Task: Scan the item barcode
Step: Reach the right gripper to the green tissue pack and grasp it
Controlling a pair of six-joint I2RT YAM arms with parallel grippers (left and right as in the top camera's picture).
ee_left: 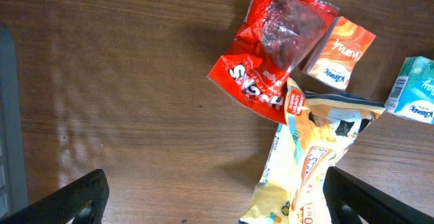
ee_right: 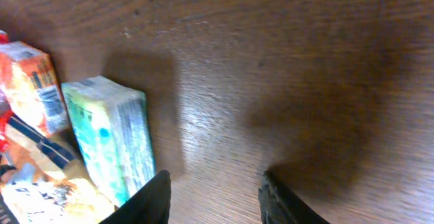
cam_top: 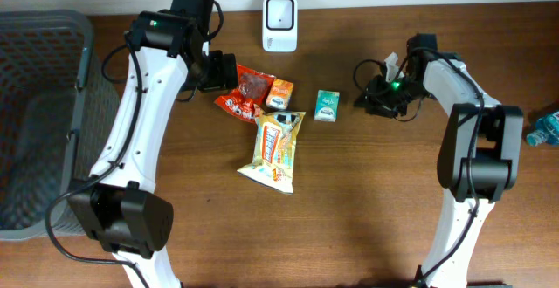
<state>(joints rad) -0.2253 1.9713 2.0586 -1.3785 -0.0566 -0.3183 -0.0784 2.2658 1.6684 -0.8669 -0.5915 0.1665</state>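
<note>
The overhead view crops the grey basket [cam_top: 39, 35]; the left wrist view crops the yellow snack bag [ee_left: 312, 163].

Red snack bag [cam_top: 247, 92], orange packet [cam_top: 280, 92], seemingly teal tissues [cam_top: 326, 105].

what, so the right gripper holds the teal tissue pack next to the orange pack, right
No, the right gripper holds nothing: the right wrist view shows its jaws open over the table, the teal tissue pack lying beside them, next to the orange pack.
</note>
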